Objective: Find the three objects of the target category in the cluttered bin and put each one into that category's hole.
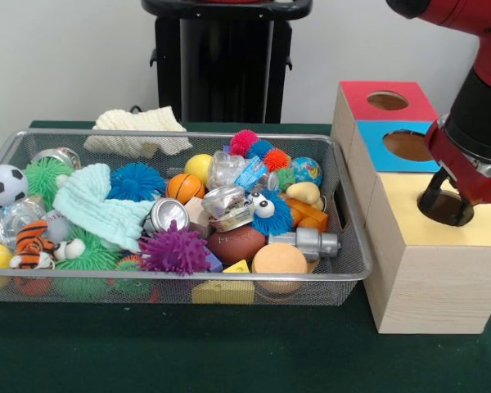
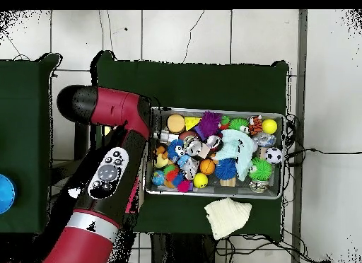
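Note:
A wire mesh bin (image 1: 353, 246) holds several toys. Among them are a brown football (image 1: 236, 243), an orange ball (image 1: 184, 187), a purple spiky ball (image 1: 173, 250), a soccer ball (image 1: 3, 184), a silver can (image 1: 165, 215) and a mint cloth (image 1: 98, 209). To its right stands a wooden box with a red hole face (image 1: 388, 101), a blue one (image 1: 407, 145) and a yellow one (image 1: 417, 201). My gripper (image 1: 447, 205) hangs low over the yellow face, outside the bin. In the overhead view the arm (image 2: 113, 165) hides the gripper and the box, left of the bin (image 2: 277, 117).
A cream knitted cloth (image 1: 139, 129) lies on the green table (image 1: 229, 352) behind the bin, also seen in the overhead view as the cloth (image 2: 228, 216). A black pedestal (image 1: 225, 61) stands behind the table. A blue round thing (image 2: 3, 193) sits at the overhead left edge.

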Robot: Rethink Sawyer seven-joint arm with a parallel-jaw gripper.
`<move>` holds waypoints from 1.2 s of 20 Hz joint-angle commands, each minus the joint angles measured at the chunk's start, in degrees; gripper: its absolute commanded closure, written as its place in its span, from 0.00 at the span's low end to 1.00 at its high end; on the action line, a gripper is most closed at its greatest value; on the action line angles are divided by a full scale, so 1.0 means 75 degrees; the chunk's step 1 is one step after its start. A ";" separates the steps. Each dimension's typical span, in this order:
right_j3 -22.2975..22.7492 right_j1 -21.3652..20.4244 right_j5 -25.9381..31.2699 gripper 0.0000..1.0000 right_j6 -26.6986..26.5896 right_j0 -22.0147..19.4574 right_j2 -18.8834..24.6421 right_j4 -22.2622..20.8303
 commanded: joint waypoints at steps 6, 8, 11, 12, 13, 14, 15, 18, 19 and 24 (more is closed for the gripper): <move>-0.0120 -0.0560 0.0636 1.00 0.1699 -0.0276 0.0061 -0.0067; -0.0092 -0.0615 0.0715 1.00 0.1848 -0.0271 0.0014 -0.0030; -0.0059 -0.0556 0.0494 1.00 0.1856 -0.0274 0.0048 0.0007; -0.0069 -0.0515 0.0425 1.00 0.1852 -0.0280 0.0062 0.0018; -0.0053 -0.0506 0.0383 1.00 0.1831 -0.0294 0.0088 0.0035; -0.0054 -0.0499 0.0371 1.00 0.1830 -0.0298 0.0098 0.0049; -0.0011 -0.0533 0.0361 1.00 0.1800 -0.0308 0.0110 0.0053; -0.0137 -0.0681 0.0642 1.00 0.1834 -0.0307 0.0022 0.0036; -0.0244 -0.0749 0.0834 1.00 0.1847 -0.0338 -0.0056 0.0011; -0.0817 -0.0995 0.1447 1.00 0.1333 -0.0774 -0.0289 -0.0169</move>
